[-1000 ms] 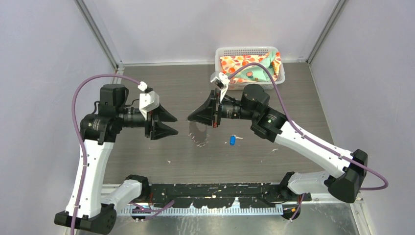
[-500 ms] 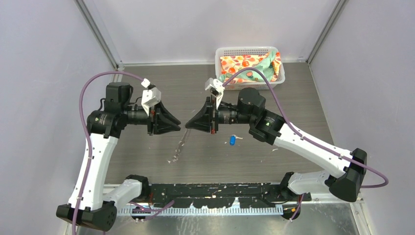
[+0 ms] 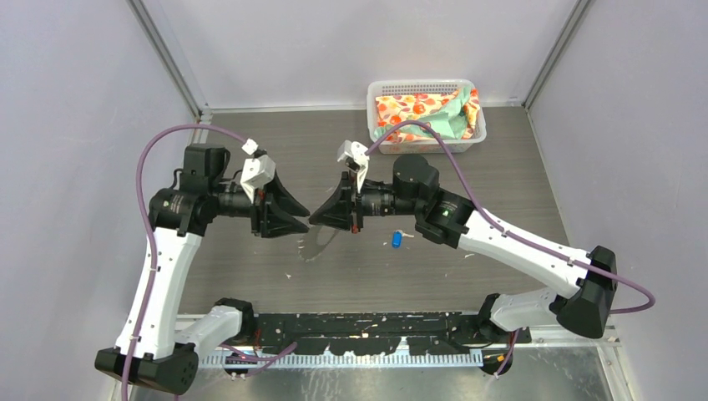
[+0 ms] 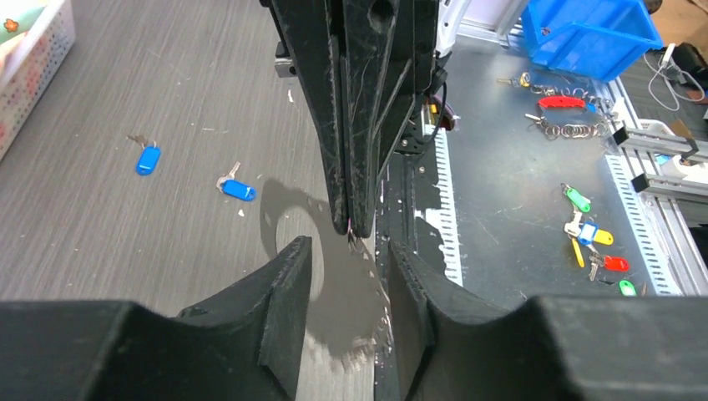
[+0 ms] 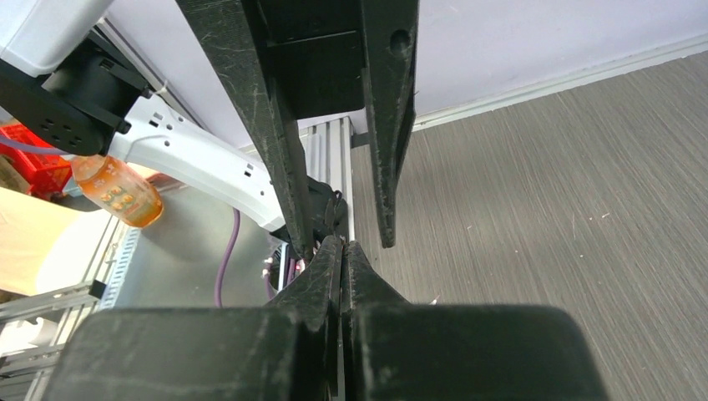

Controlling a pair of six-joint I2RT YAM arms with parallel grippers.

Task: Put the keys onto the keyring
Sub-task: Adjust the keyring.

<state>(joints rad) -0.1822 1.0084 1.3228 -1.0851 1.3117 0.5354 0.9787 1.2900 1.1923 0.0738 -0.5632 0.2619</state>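
White-and-black arms face each other; black two-finger left gripper [image 4: 346, 269] stands parted, black two-finger right gripper [image 5: 337, 252] pinched closed, tip between left fingers [image 4: 288, 280].

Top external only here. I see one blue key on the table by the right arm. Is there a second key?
Observer: Yes. Left wrist shows two on the table: near key, far key.
Operator: Right gripper holding the ring?
Observer: Right gripper is shut, tips apparently pinching the top edge of the keyring.
Operator: Left?
Observer: Left gripper open, fingers straddling the right tips, gripping nothing.
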